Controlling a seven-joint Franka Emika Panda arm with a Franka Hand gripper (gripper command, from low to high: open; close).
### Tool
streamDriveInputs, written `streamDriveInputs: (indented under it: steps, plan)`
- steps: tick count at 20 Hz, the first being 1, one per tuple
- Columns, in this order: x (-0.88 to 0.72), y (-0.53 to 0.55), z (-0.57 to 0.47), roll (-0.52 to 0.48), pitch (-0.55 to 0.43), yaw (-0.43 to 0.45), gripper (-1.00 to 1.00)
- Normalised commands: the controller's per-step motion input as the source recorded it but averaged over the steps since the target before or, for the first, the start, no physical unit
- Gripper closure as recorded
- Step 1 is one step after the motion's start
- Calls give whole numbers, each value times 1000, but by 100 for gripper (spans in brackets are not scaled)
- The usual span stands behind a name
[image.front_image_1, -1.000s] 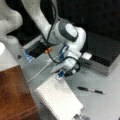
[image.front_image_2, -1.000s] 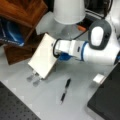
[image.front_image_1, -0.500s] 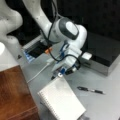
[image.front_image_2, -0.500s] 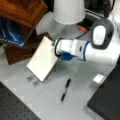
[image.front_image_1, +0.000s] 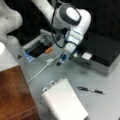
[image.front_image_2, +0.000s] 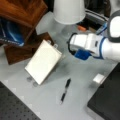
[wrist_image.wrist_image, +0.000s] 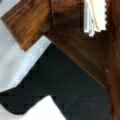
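Note:
In both front views the gripper (image.front_image_1: 60, 60) hangs from the white arm over the grey table, tilted down, with a blue part at its tip. It is nearest to the edge of a white spiral notebook (image.front_image_1: 64, 100), which lies flat on the table. The gripper (image.front_image_2: 70, 47) stands just right of the notebook (image.front_image_2: 43, 61) and apart from it. A black pen (image.front_image_1: 90, 90) lies on the table beside the notebook, also seen as the pen (image.front_image_2: 65, 90) below the arm. The wrist view shows brown wood (wrist_image.wrist_image: 75, 37) and a dark surface, but no fingers.
A black box (image.front_image_1: 100, 48) stands behind the arm, and the same box (image.front_image_2: 106, 100) fills a front view's bottom right. Brown wooden boards (image.front_image_2: 22, 15) lie beyond the notebook. A white cable (image.front_image_1: 40, 71) runs across the table. A small white block (image.front_image_2: 99, 78) sits by the box.
The gripper has drawn back a little from the notebook's edge and risen slightly. The notebook has shifted a little; the pen lies where it was.

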Motion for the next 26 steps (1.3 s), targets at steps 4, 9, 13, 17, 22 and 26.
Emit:
streamDriveInputs:
  steps: [4, 9, 13, 17, 22, 26]
  plan:
    - [-93, 281, 144, 222, 38, -235, -100]
    - [-161, 129, 142, 428, -29, -300, -100]
    - [-301, -5, 143, 540, -157, -262, -100]
    - [-506, -42, 25, 498, -274, -187, -100]
    - [-781, -25, -106, 560, -259, -214, -100]
    - [-820, -143, -172, 743, -301, -171, -100]
